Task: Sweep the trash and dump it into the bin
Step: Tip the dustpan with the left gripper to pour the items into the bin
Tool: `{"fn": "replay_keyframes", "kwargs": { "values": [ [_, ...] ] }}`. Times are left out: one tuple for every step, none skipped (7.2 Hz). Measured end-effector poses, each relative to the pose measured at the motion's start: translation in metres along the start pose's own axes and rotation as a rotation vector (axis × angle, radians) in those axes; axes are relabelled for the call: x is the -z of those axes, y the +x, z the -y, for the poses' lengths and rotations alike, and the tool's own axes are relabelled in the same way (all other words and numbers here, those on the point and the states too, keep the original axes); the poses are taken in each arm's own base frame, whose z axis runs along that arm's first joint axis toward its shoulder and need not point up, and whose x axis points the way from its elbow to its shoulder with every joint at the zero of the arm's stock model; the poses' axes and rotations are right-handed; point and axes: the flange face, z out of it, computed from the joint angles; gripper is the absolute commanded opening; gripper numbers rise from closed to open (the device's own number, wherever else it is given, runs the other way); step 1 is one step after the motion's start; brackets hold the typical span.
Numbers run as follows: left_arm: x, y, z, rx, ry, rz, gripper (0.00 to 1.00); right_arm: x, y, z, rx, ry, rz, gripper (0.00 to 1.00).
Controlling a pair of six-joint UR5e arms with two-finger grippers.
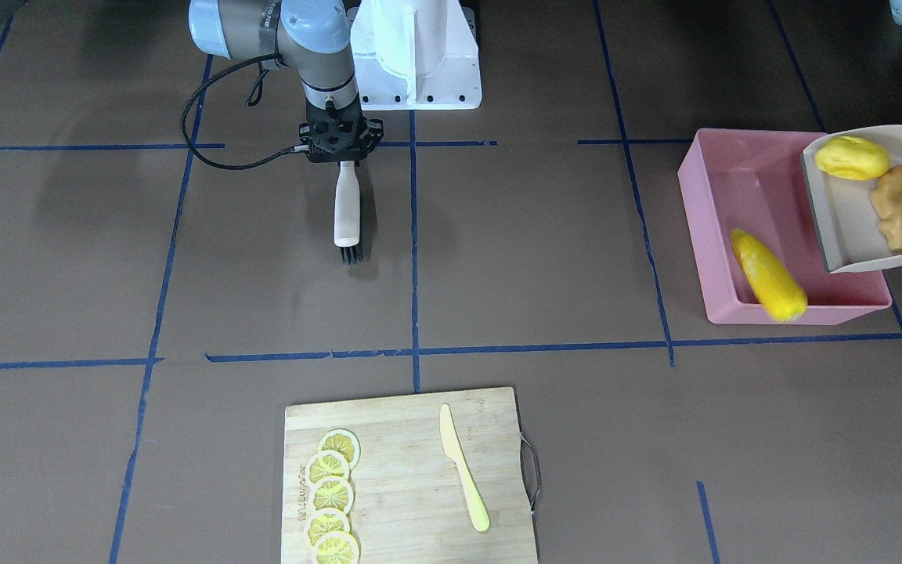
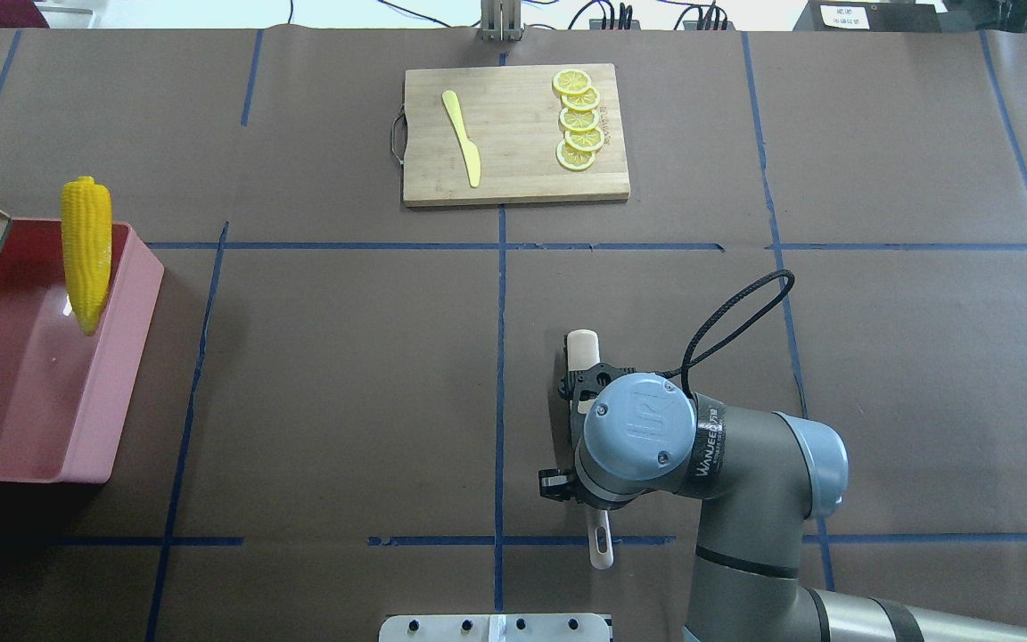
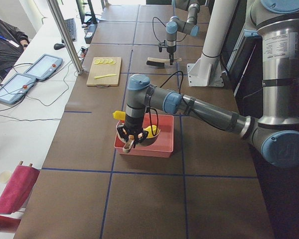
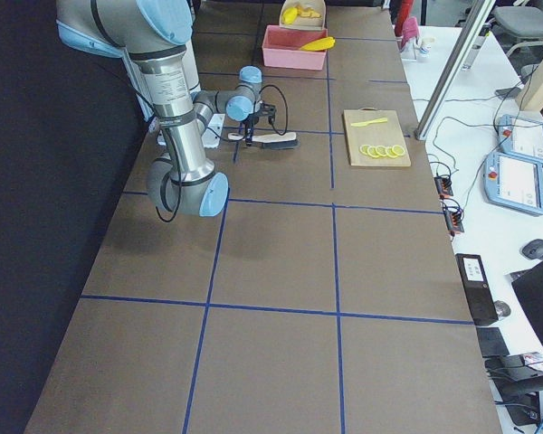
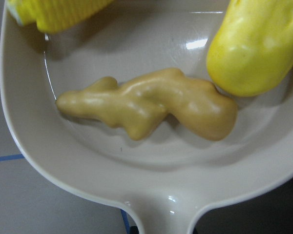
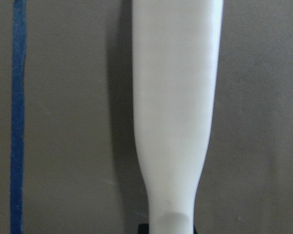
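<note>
The pink bin (image 1: 713,204) stands at the table's end on my left side. A beige dustpan (image 1: 842,235) hangs tilted over it, and my left gripper (image 3: 128,143) is closed on its handle, holding it. Two pieces of trash lie in the pan: a rounded yellow lump (image 5: 254,48) and a tan ginger root (image 5: 151,105). A yellow corn cob (image 1: 768,274), blurred, is in the air above the bin's edge, falling from the pan. My right gripper (image 1: 339,149) is shut on a white brush (image 1: 347,207) that lies low over the table, bristles (image 1: 351,254) pointing away from the robot.
A wooden cutting board (image 2: 513,178) with lemon slices (image 2: 578,120) and a pale yellow knife (image 2: 462,138) lies at the table's far side. The robot's white base (image 1: 416,55) stands beside the right arm. A side table with tablets (image 3: 45,67) runs past the far edge.
</note>
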Motion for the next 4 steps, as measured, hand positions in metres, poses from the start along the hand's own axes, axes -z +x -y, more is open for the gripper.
{"fn": "replay_keyframes", "kwargs": {
  "values": [
    [0.0000,0.0001,-0.0008,-0.001,-0.011,0.001,0.00,0.0000,-0.0002,-0.0002,0.000,0.000,0.000,0.00],
    [0.0004,-0.0002,-0.0015,-0.002,-0.022,0.004,0.00,-0.0002,-0.0004,-0.0006,0.000,0.000,0.000,0.00],
    [0.0014,-0.0008,-0.0029,-0.005,-0.040,0.011,0.00,-0.0005,-0.0006,-0.0012,0.000,0.000,0.000,0.00],
    [0.0026,-0.0015,-0.0041,-0.007,-0.059,0.018,0.00,-0.0005,-0.0011,-0.0016,0.000,-0.001,0.000,0.00]
  ]
}}
